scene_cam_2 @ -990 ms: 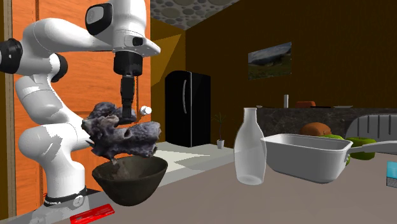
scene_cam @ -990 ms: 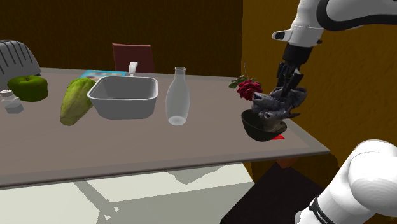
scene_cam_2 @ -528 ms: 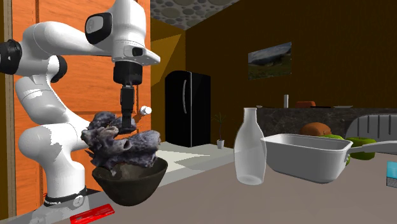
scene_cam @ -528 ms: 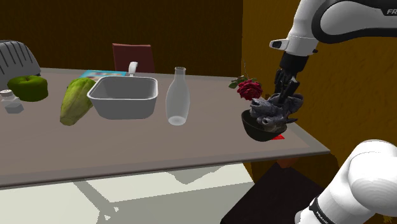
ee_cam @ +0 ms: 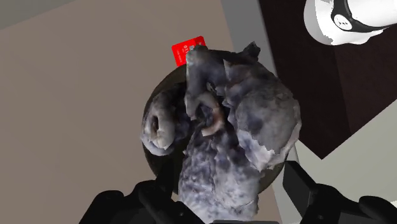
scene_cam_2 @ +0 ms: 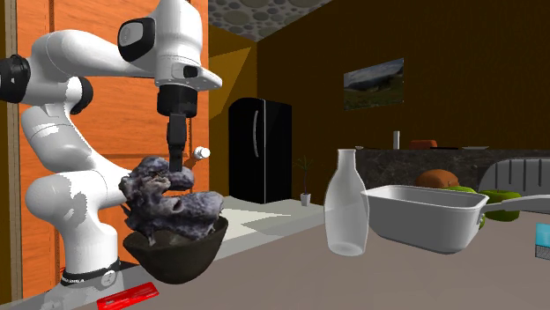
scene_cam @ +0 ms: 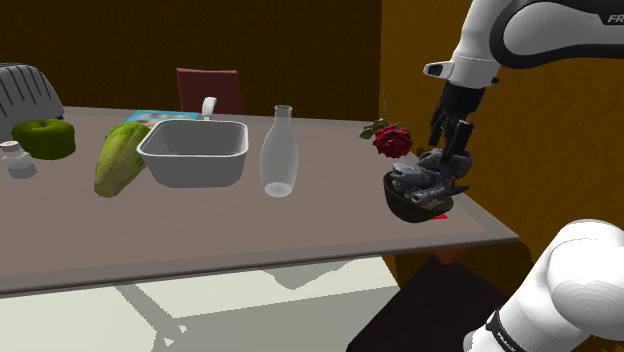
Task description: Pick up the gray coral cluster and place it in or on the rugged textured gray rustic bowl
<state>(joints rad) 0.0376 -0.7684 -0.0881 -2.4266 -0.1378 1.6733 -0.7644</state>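
Observation:
The grey coral cluster (scene_cam: 424, 180) (scene_cam_2: 170, 204) lies in the dark rugged bowl (scene_cam: 404, 208) (scene_cam_2: 175, 256) near the table's corner, its lumpy top rising above the rim. My gripper (scene_cam: 449, 152) (scene_cam_2: 176, 162) stands upright just over it, open. In the wrist view the coral (ee_cam: 235, 121) covers most of the bowl (ee_cam: 164, 86). The gripper (ee_cam: 229, 191) straddles the coral's near end, and the right finger (ee_cam: 299, 186) stands clear of it.
A small red card (scene_cam: 437, 216) (scene_cam_2: 128, 298) lies by the bowl at the table edge. A red rose (scene_cam: 390, 138) is just behind the bowl. Farther along stand a glass bottle (scene_cam: 279, 152), a white tub (scene_cam: 195, 152), a lettuce (scene_cam: 120, 158) and a green pepper (scene_cam: 45, 137).
The coral came down from above the bowl and settled into it. The fingers, shut on it before, have spread apart and let it go.

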